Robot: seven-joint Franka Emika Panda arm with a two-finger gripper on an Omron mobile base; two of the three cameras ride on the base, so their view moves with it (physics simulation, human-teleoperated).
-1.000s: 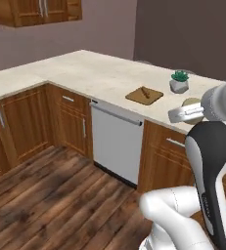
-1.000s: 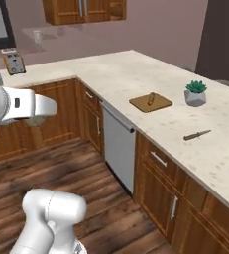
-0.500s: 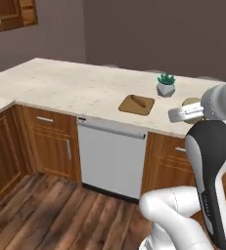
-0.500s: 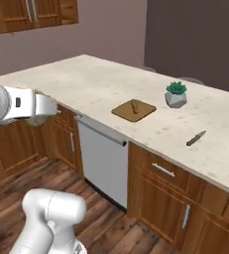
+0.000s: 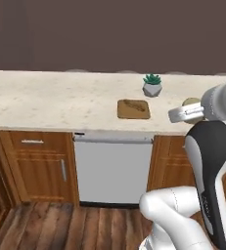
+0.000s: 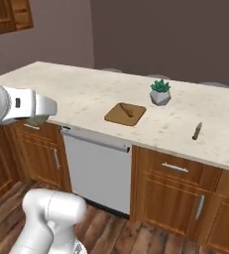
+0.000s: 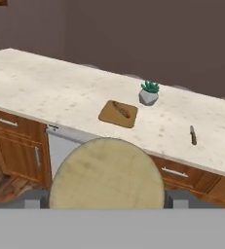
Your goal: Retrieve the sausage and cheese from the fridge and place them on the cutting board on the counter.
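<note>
A pale round cheese [image 7: 106,172] fills the low middle of the hand view, and my gripper [image 7: 106,200] is shut on it, one grey fingertip [image 7: 32,200] at each side. From the left base view the cheese [image 5: 191,103] peeks out behind the gripper [image 5: 185,114]. It hangs out in front of the counter [image 6: 81,89], above the floor. On the counter lies the brown cutting board [image 7: 118,114], with a slim brown sausage [image 7: 120,109] resting on it. Board [image 6: 125,113] and sausage [image 6: 127,109] are ahead of my hand and apart from it. The fridge is out of view.
A small potted plant [image 6: 160,92] stands just behind the board to its right. A knife [image 6: 197,131] lies further right on the counter. Below the worktop are a grey dishwasher front [image 6: 97,166] and wooden cabinets [image 6: 178,191].
The whole picture has swung as the base drove; the counter with the board now lies square ahead and nearer. My gripper keeps the cheese in the same hold.
</note>
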